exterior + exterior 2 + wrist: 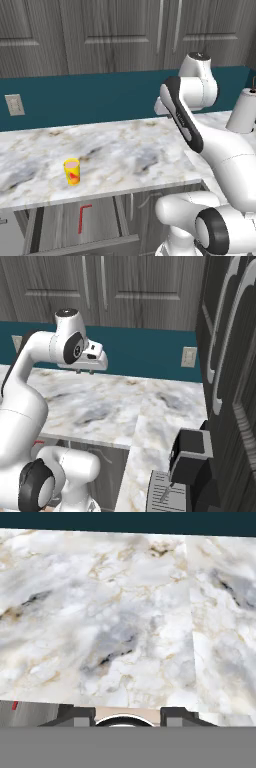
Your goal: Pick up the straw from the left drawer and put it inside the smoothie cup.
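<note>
Marble counter [125, 145], veined white-grey, glossy. Left drawer [75, 222] below it is pulled open, dark wood-grain, shallow. Gripper [85, 371] hangs over the counter w/ jaws part open, nothing btwn them, touching nothing. Smoothie cup [72, 171]: yellow, tapered, near counter's front edge. Straw [83, 217]: thin, red, bent end, flat in drawer.

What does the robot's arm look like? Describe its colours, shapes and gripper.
The arm is glossy white, built of rounded, bulbous segments with dark grey or black bands and caps at the joints. The gripper has a white blocky hand with two short dark fingers.
</note>
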Motion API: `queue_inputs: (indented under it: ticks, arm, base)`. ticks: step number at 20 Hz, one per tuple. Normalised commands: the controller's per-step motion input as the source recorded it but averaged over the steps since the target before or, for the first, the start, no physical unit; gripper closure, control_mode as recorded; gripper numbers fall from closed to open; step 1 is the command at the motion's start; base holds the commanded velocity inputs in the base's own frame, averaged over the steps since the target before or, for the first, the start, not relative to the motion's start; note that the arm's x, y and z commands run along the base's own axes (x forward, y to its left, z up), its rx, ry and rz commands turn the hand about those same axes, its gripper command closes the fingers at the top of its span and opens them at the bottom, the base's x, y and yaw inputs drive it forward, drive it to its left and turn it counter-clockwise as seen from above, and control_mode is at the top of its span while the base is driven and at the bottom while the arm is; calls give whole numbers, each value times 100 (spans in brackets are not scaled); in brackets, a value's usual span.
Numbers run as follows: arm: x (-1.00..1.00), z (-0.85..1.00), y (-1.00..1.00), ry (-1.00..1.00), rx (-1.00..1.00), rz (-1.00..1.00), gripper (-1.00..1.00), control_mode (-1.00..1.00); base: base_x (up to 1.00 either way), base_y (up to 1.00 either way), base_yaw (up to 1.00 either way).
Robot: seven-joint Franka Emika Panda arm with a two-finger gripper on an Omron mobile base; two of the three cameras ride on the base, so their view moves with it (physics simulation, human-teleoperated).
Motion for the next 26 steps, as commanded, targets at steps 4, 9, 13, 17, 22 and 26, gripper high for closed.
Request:
queue_inputs:
  ticks: [4, 9, 13, 17, 22, 26]
  arm:
    - [-18, -17, -1, -4, 0, 0, -100, -100]
    - [-54, -32, -6, -4, 0, 2, -100, -100]
    - [-45, -46, 1, 0, 0, 0, -100, -100]
    - [-21, -40, 0, 0, 0, 0, -100, -100]
    - [-2, -23, 0, 0, 0, 0, -100, -100]
    - [2, 0, 0, 0, 0, 0, -100, -100]
  base:
    - [0, 0, 0]
    - [0, 0, 0]
    - [0, 0, 0]
    - [0, 0, 0]
    - [0, 0, 0]
    - [0, 0, 0]
